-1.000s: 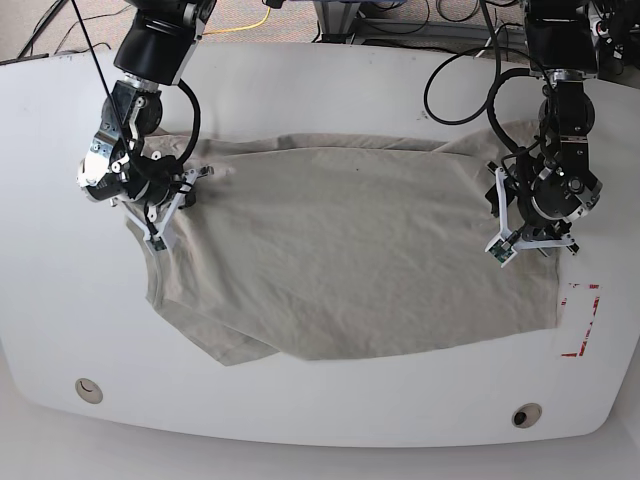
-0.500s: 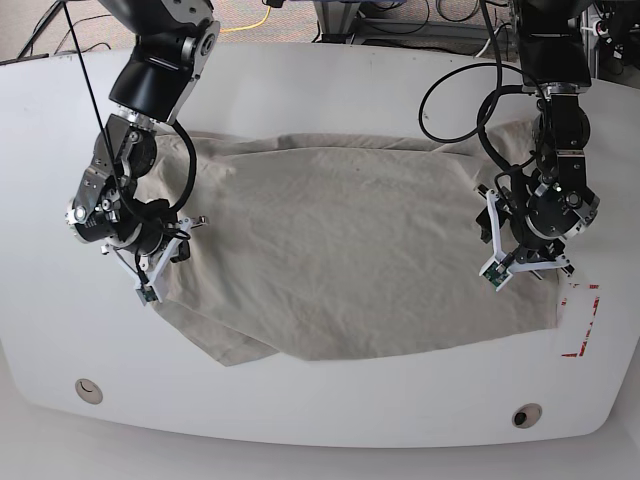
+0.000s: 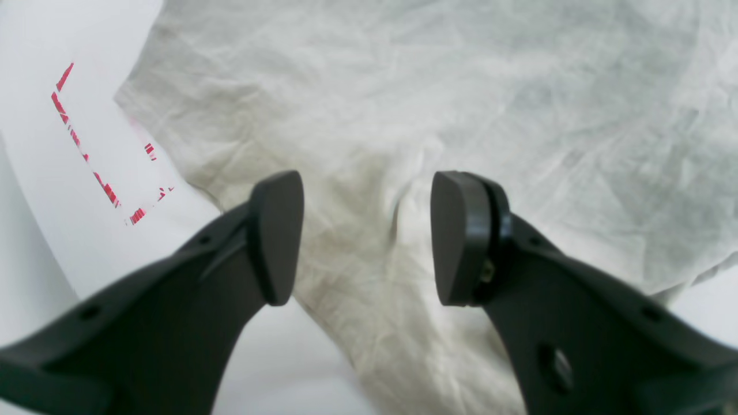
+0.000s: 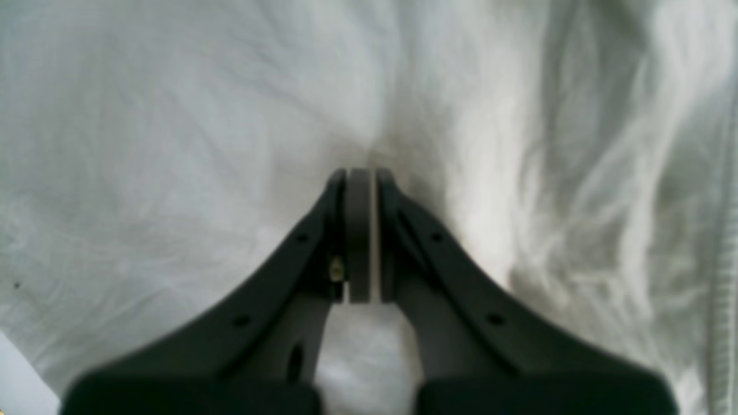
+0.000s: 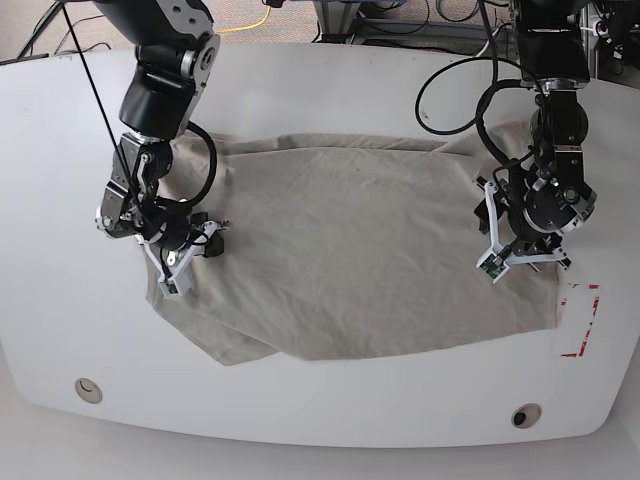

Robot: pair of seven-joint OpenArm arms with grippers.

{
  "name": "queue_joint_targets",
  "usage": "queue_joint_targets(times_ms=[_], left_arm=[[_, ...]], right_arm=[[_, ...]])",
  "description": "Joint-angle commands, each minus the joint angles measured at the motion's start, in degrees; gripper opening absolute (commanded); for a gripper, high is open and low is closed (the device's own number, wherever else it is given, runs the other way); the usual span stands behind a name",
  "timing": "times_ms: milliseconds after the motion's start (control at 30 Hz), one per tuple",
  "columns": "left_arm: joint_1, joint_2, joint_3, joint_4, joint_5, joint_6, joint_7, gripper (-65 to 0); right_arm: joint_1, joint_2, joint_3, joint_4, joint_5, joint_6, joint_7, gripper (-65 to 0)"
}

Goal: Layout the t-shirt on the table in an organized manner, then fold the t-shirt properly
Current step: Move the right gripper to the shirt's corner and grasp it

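Note:
The khaki-grey t-shirt (image 5: pixel 350 250) lies spread and wrinkled across the middle of the white table (image 5: pixel 320 420). Its lower left part is folded over on itself. My right gripper (image 5: pixel 205 247) sits at the shirt's left edge. In the right wrist view it (image 4: pixel 362 190) is shut, with a thin sliver of cloth between the pads and the fabric (image 4: pixel 173 115) puckering toward the tips. My left gripper (image 5: pixel 530 250) hangs over the shirt's right side. In the left wrist view it (image 3: pixel 369 242) is open above the cloth (image 3: pixel 461 86), near the shirt's corner, holding nothing.
A red-outlined mark (image 5: pixel 582 320) lies on the table just right of the shirt's lower right corner and also shows in the left wrist view as red mark (image 3: pixel 86 150). Two small round holes (image 5: pixel 88 390) (image 5: pixel 525 415) sit near the front edge. Cables hang behind both arms.
My right arm has moved toward the table's front and then inward, dragging the shirt's left edge with it. My left arm has shifted slightly forward and left, still open.

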Motion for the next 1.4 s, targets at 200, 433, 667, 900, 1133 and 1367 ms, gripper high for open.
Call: queue_joint_targets(times_ms=[200, 433, 667, 900, 1133, 1367], left_arm=[[0.13, -0.82, -0.45, 1.1, 0.0, 0.14, -0.41, -33.2], [0.13, -0.82, -0.45, 1.1, 0.0, 0.14, -0.41, -33.2], [0.13, -0.82, -0.45, 1.1, 0.0, 0.14, -0.41, -33.2], [0.05, -0.73, -0.36, 1.1, 0.0, 0.14, -0.41, -33.2], [-0.04, -0.73, -0.19, 1.1, 0.0, 0.14, -0.41, -33.2], [-0.13, -0.73, -0.19, 1.1, 0.09, 0.14, -0.41, -33.2]], right_arm=[[1.66, 6.9, 0.19, -7.75, 0.68, 0.08, 7.93, -63.6], [-1.07, 11.03, 0.54, -8.63, 1.21, 0.08, 8.28, -63.6], [-5.29, 11.21, 0.72, -4.68, 1.29, 0.08, 7.66, -63.9], [-8.81, 8.75, 0.72, 0.6, 1.29, 0.08, 5.2, -64.0], [-11.0, 6.9, 0.72, 7.28, 1.21, 0.08, 2.3, -63.9], [-10.56, 6.64, 0.72, 14.57, 1.21, 0.08, -2.8, -63.6]])
